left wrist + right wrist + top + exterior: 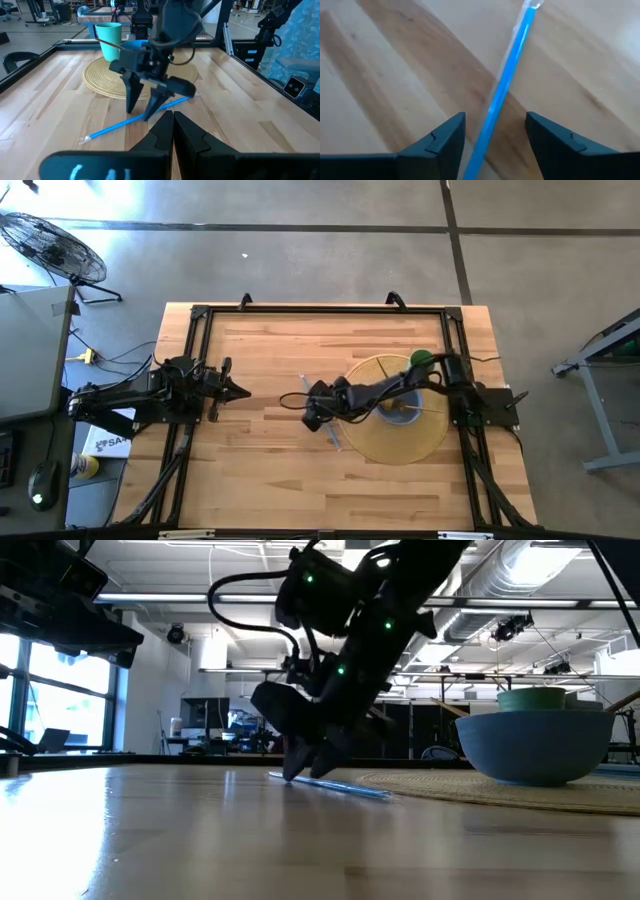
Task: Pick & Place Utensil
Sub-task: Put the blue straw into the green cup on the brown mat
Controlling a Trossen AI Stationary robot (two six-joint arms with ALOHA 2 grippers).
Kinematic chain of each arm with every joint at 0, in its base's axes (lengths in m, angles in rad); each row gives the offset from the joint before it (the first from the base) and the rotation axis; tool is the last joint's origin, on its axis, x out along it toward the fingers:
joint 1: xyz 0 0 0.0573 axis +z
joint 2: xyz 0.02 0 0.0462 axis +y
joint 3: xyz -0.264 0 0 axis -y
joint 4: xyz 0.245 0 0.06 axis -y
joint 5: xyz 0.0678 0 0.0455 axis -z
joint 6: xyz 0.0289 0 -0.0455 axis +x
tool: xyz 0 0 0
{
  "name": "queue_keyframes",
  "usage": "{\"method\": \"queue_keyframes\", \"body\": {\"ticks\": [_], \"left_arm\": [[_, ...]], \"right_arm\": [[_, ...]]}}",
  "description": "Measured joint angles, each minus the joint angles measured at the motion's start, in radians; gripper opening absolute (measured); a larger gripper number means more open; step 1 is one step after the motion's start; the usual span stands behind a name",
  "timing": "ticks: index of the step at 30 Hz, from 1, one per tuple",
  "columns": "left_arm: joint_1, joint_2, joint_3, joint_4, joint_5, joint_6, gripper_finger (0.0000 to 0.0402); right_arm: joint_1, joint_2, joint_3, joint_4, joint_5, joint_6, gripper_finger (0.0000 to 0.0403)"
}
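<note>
- Left arm at the table's left edge, parked: your left gripper (pixel 238 391) hovers over bare wood, pointing toward the middle. In the left wrist view its fingers (pixel 172 131) are pressed together, nothing between them.
- Wooden table (pixel 260 470), butcher-block top, black frame rails along its sides.
- Utensil: a thin blue stick in a clear wrapper, possibly a straw (pixel 135 119), flat on the wood near the table's centre, just left of the mat. You can see it in the low view too (pixel 345 786), lying on the tabletop under the right arm.
- Right gripper (pixel 318 418) is down over the straw, fingertips at or just above the wood. In the right wrist view the straw (pixel 505 90) runs between the two dark fingers (pixel 440 140), with a gap on either side. Jaws are apart and straddle the stick; no contact with it visible.
- Round woven placemat (pixel 365 442) right of centre, partly under the right arm.
- Blue bowl (pixel 535 745) sits on the mat; what is inside it you cannot tell.
- Teal cup (pixel 110 41) stands upright behind the bowl at the mat's far edge.
- Right arm base at the table's right edge, arm reaching left across the mat.
</note>
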Motion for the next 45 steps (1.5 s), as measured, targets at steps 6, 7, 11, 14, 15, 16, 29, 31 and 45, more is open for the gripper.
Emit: {"method": "queue_keyframes", "body": {"ticks": [6, 7, 11, 14, 15, 16, 29, 31, 45], "left_arm": [[0.0, 0.0, 0.0, 0.0, 0.0, 0.0, 0.001], [0.0, 0.0, 0.0, 0.0, 0.0, 0.0, 0.001], [0.0, 0.0, 0.0, 0.0, 0.0, 0.0, 0.001], [0.0, 0.0, 0.0, 0.0, 0.0, 0.0, 0.001], [0.0, 0.0, 0.0, 0.0, 0.0, 0.0, 0.001], [0.0, 0.0, 0.0, 0.0, 0.0, 0.0, 0.001], [0.0, 0.0, 0.0, 0.0, 0.0, 0.0, 0.001], [0.0, 0.0, 0.0, 0.0, 0.0, 0.0, 0.001], [0.0, 0.0, 0.0, 0.0, 0.0, 0.0, 0.001]], "right_arm": [[0.001, 0.019, 0.002, 0.018, 0.009, -0.055, 0.0175], [0.001, 0.019, 0.002, 0.017, 0.008, -0.056, 0.0169], [0.001, 0.02, 0.003, 0.01, -0.006, -0.046, 0.0138], [-0.001, 0.02, 0.004, -0.004, -0.022, -0.015, 0.0111], [-0.001, 0.02, 0.004, -0.009, -0.023, -0.005, 0.0102], [-0.001, 0.02, 0.004, -0.012, -0.021, 0.001, 0.0093], [-0.001, 0.019, 0.001, -0.013, 0.003, 0.012, 0.0021], [0.001, 0.01, 0.0, -0.014, 0.027, 0.007, 0.0015], [0.063, -0.285, -0.134, 0.023, 0.2, -0.078, 0.0001]]}}
